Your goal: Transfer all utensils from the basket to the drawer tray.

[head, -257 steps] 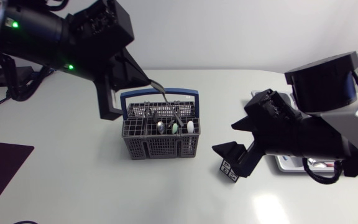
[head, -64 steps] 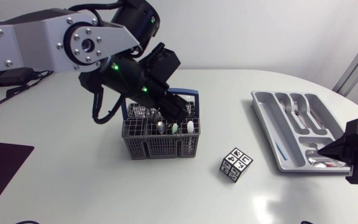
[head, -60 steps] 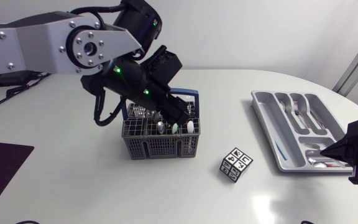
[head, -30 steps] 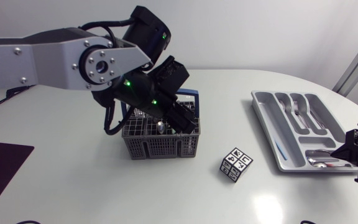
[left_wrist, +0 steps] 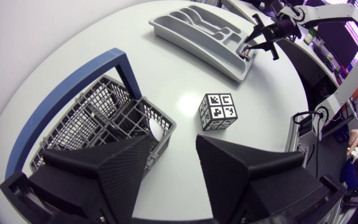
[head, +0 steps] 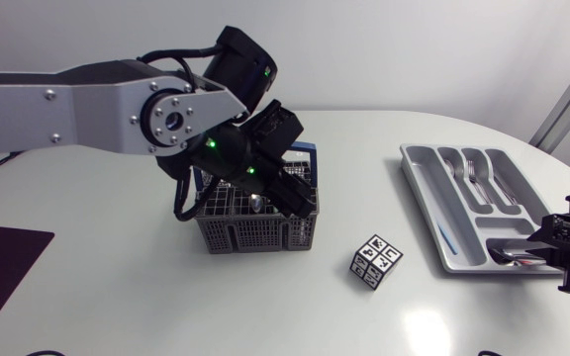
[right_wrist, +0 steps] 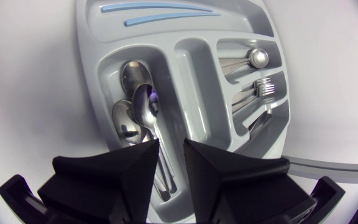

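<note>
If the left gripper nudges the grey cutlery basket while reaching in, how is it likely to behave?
The basket is open plastic lattice, so probably light; on the smooth white table it would likely slide rather than resist. Its base looks broad, so tipping seems unlikely, though a pull on its blue handle could lift one side.

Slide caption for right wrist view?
Right gripper open above metal spoons lying in the grey plastic drawer tray.
</note>
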### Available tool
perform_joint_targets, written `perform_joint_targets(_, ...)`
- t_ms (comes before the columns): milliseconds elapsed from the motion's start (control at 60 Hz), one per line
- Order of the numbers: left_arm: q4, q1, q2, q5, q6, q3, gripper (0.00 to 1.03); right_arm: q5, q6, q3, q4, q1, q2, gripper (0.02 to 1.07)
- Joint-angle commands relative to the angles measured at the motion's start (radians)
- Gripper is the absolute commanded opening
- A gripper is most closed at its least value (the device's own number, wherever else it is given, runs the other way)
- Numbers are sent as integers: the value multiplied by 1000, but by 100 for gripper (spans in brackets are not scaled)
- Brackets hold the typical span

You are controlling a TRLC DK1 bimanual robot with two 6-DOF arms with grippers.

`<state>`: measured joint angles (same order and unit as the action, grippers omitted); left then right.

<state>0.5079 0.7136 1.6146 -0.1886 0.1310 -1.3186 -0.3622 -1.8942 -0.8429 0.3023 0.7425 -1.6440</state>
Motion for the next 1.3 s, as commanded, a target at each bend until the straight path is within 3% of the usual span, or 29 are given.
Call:
perform_joint_targets(0,-11,14,27,20,-16,32,52,-11,-32,19,-12,1,32,55)
perform_joint_targets(100,-25,18,48,48,-19,27,52,-18,26,1,23,-5,62,68)
perform_joint_targets(250,-34,20,90,72,-28,4,52,-63,138,-5,80,-28,115,79)
perform_joint_targets(583,-57,7,151,89,-48,-44,42,-126,285,88,184,-144,319,82)
perform_joint_targets(1067,-118,18,165,89,-67,-41,6,-126,373,234,192,-290,540,82)
perform_joint_targets(1283,-118,17,153,89,-73,-39,4,-124,391,255,199,-322,582,82)
